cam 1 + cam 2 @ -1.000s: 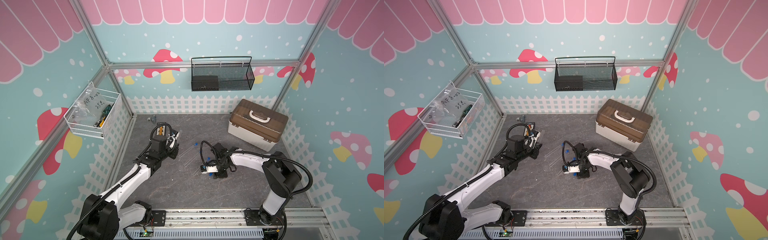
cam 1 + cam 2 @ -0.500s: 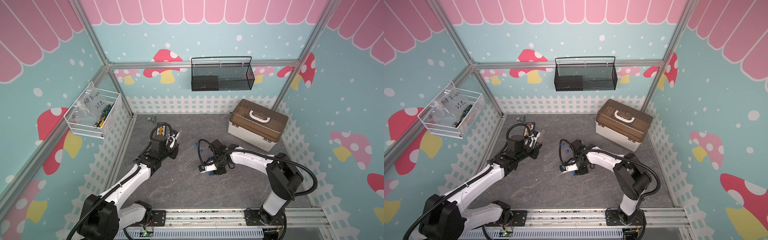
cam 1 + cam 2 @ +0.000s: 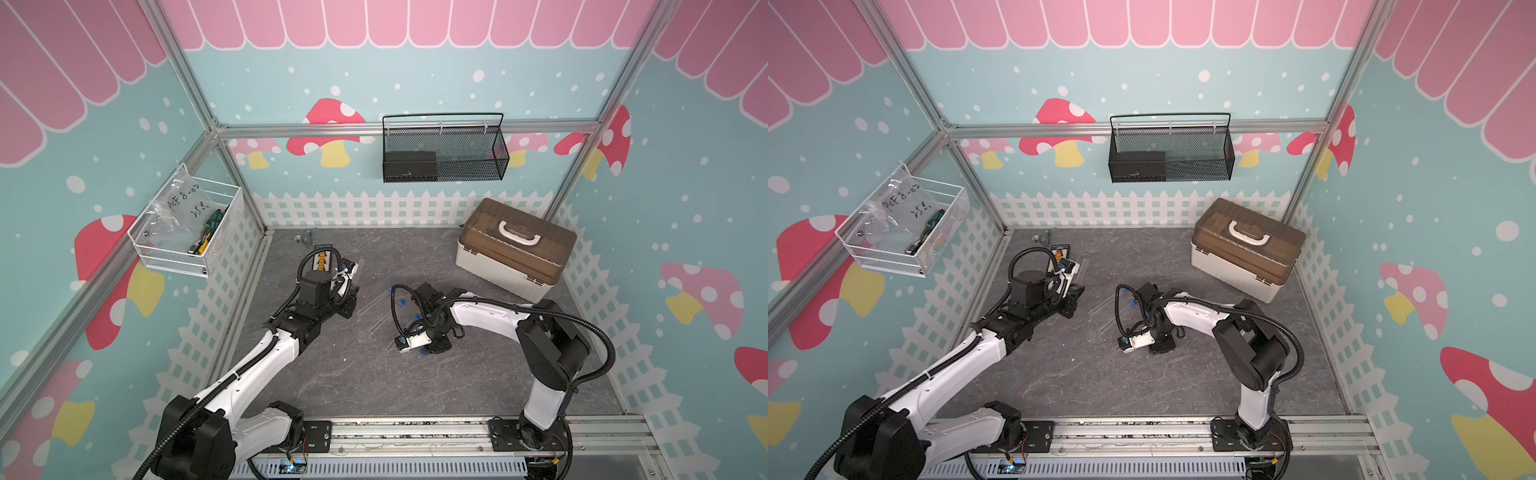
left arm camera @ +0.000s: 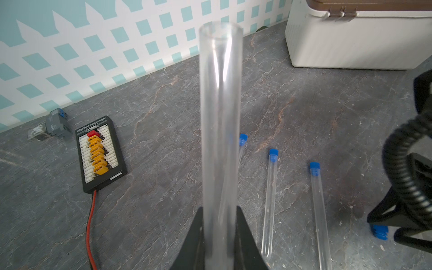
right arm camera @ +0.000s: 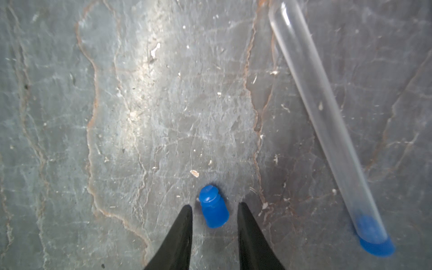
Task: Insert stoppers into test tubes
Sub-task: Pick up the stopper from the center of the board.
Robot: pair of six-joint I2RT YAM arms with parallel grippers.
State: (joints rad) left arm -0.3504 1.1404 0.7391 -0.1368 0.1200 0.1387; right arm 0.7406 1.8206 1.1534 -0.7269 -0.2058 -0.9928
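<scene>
We have our left gripper (image 4: 219, 209) clamped on an open-mouthed test tube (image 4: 221, 117), well apart from the brown-lidded case (image 4: 350, 42). Our right gripper (image 5: 215, 206), nearer the case, stands parted astride a loose stopper (image 5: 214, 211) on the mat (image 5: 163, 105), touching neither side. Three stoppered tubes (image 4: 268, 203) lie flat, blue ends nearest the case

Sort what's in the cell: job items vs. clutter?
Job:
- open tube, clamped in left gripper
- loose stopper, between the open jaws of right gripper
- three stoppered tubes, lying flat

Lying about:
- brown-lidded case
- connector board
- relay
- black mesh basket
- white wire basket
</scene>
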